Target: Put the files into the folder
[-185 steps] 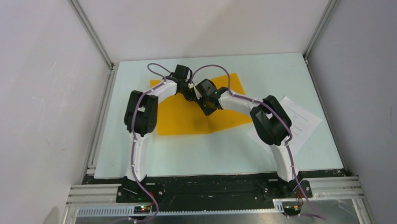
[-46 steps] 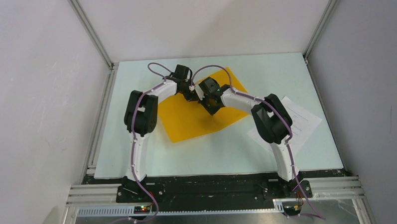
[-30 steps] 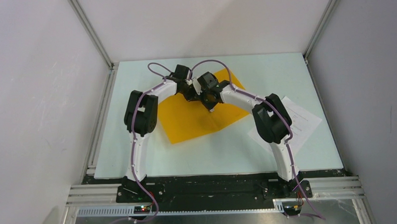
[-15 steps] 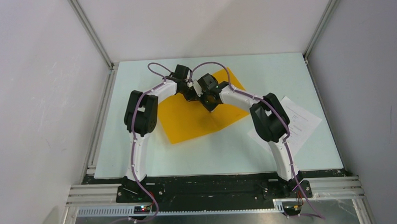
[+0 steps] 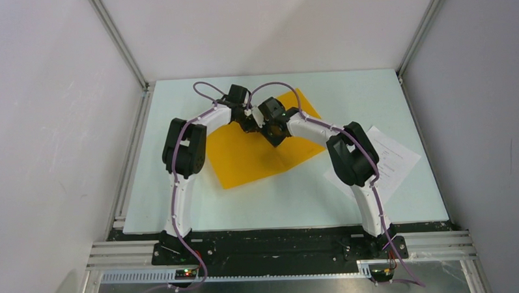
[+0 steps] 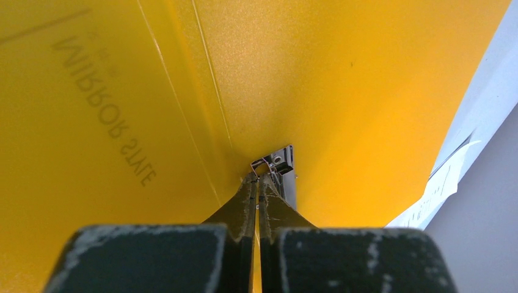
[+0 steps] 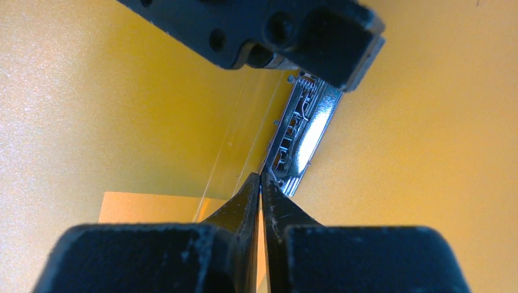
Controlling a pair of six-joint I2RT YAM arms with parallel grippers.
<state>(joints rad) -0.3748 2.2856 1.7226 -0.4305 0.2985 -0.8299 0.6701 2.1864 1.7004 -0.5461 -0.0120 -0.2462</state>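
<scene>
— Where is the folder?
— The folder (image 5: 244, 160) lies flat and skewed on the worktop (image 5: 346, 98), in the middle and nearer the far edge, with one corner pointing toward the far right corner

— And the files?
— The files (image 5: 395, 156) are well apart from it, by the worktop's right edge. The right arm's elbow (image 5: 352, 159) hangs over their left part and hides it

— What are the grippers doing?
— Both meet over the folder's far half. The left gripper (image 5: 248, 123) has its fingers pressed flat together, tips down on the yellow card beside a small metal clip (image 6: 282, 162). The right gripper (image 5: 274, 141) comes in from the other side, and its fingers also meet at the tips, right by the same clip

— Is either one pinching the card?
— Hard to say, since only a thin yellow line shows between the pads

— Anything in the way?
— The two forearms and their purple cables (image 5: 206, 90) cover the folder's far edge from above, and the left gripper's black body fills the top of the right wrist view
</scene>
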